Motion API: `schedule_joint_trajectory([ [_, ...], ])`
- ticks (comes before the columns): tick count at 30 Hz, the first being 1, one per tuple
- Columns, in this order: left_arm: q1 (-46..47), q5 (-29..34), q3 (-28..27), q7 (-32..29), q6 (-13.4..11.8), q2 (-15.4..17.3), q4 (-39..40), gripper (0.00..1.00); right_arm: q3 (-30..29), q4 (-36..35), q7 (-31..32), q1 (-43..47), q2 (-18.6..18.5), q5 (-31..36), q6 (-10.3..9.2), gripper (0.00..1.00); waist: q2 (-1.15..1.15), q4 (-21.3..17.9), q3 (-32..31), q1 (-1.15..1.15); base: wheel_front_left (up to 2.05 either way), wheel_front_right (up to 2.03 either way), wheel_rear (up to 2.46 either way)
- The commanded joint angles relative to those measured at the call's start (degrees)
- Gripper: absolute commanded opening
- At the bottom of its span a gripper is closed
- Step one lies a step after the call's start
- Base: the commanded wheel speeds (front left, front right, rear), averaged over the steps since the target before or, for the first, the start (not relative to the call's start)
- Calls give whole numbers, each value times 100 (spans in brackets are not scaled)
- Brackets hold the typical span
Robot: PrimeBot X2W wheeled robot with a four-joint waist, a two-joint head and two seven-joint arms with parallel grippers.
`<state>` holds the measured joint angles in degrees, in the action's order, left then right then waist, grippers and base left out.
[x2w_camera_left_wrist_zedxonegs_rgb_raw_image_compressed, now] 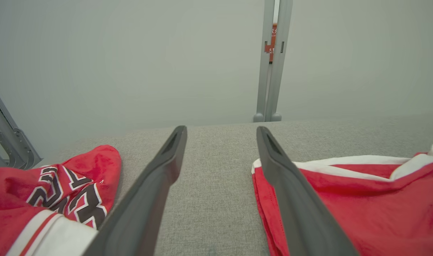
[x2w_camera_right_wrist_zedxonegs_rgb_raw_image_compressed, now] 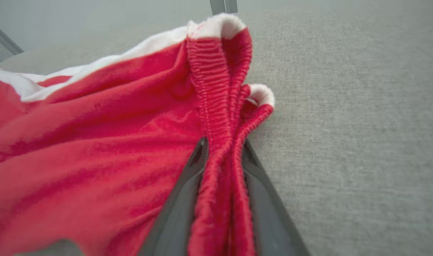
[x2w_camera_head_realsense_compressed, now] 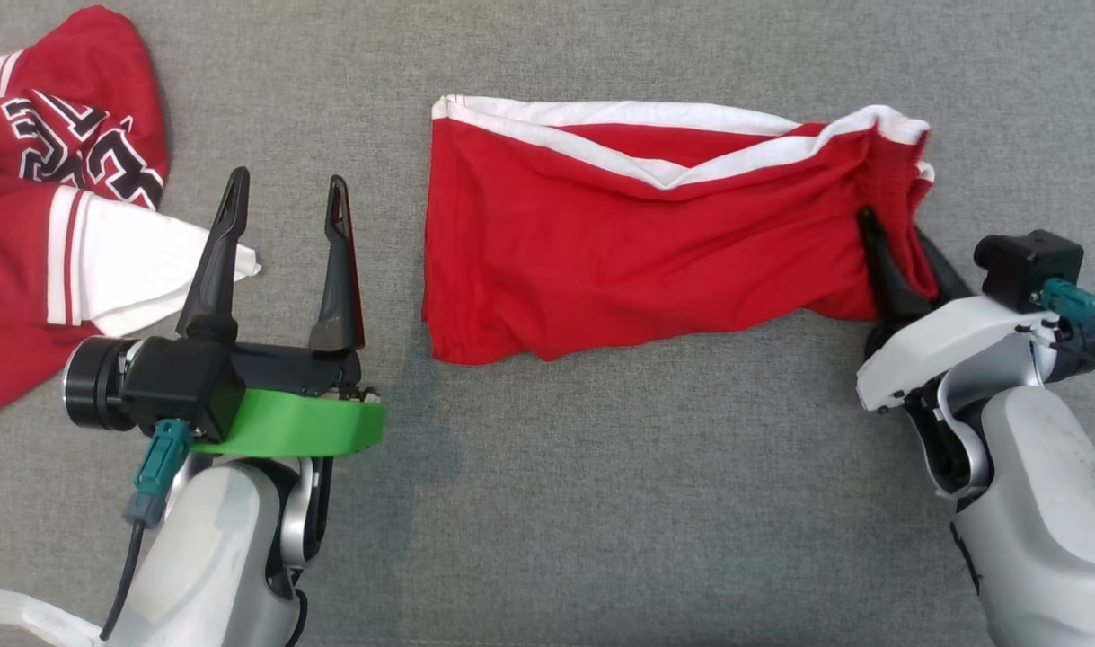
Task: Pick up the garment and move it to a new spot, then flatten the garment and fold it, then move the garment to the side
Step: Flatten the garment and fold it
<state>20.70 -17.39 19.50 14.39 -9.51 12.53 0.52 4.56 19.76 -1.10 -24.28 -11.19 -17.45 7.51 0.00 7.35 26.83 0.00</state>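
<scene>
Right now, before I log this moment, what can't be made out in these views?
Head view: the red jersey is cut off by the left edge, and folds break up its lettering.
Head view: one fingertip of the right gripper is hidden behind the bunched waistband of the red shorts.
Right wrist view: blur and folds hide how many layers are pinched.
Left wrist view: the orange sign is too small to read.
</scene>
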Motion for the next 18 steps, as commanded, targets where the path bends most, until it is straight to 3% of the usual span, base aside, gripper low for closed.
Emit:
schedule_joint_trajectory([
  [1,-29,40,-28,36,-13,39,-6,100,29,161,-20,276,0,-86,-7,0,0,-61,-105,0,0,0,0],
  [11,-410,-21,-97,0,-161,140,61,100,-398,-385,-189,864,-521,-641,-6,0,0,-338,-577,0,0,0,0],
  [18,-537,-40,-38,-81,-208,148,103,100,123,-1478,933,746,-449,-1868,-2,0,0,-408,-821,0,0,0,0],
])
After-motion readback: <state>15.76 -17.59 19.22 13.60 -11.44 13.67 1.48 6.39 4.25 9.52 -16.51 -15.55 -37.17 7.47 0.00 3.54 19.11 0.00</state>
